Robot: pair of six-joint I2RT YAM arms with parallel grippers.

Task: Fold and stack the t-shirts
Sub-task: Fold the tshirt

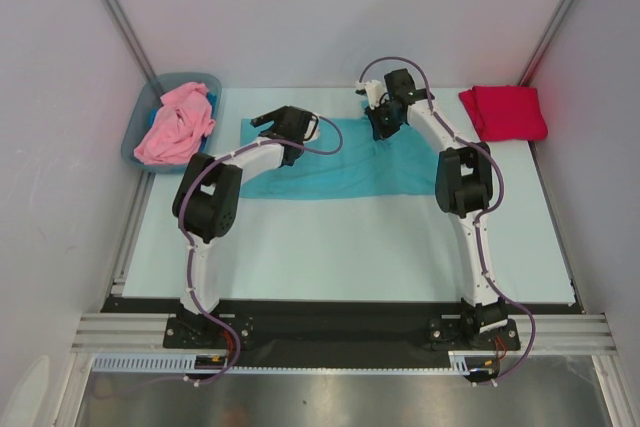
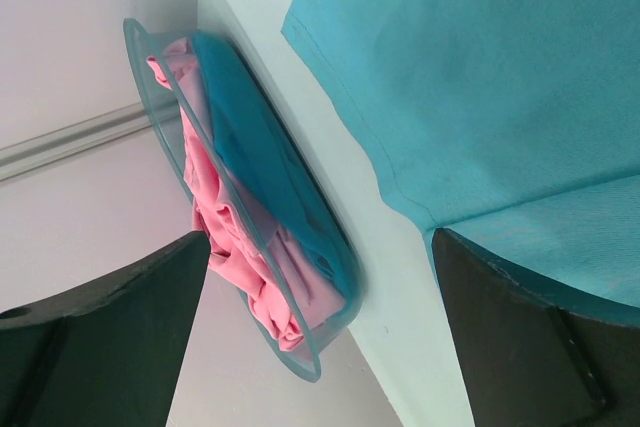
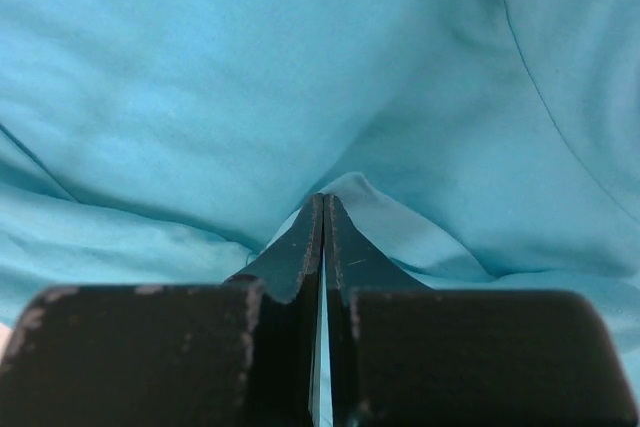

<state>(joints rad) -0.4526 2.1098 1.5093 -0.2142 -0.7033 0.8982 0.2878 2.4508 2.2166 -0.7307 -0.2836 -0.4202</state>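
Observation:
The teal t-shirt [image 1: 340,169] lies spread across the back middle of the table. My right gripper [image 1: 381,128] is at its far edge, shut on a pinched fold of the teal cloth [image 3: 322,203]. My left gripper [image 1: 268,122] is open and empty, just above the shirt's far left corner [image 2: 480,77]; its dark fingers [image 2: 100,337] stand wide apart. The pink t-shirt [image 1: 175,125] lies crumpled in the bin and also shows in the left wrist view [image 2: 225,232]. The red t-shirt [image 1: 503,112] lies folded at the back right.
The grey-blue plastic bin [image 1: 186,77] stands at the back left corner, off the mat's edge; its rim [image 2: 160,117] is close to my left gripper. Grey walls close in the back and both sides.

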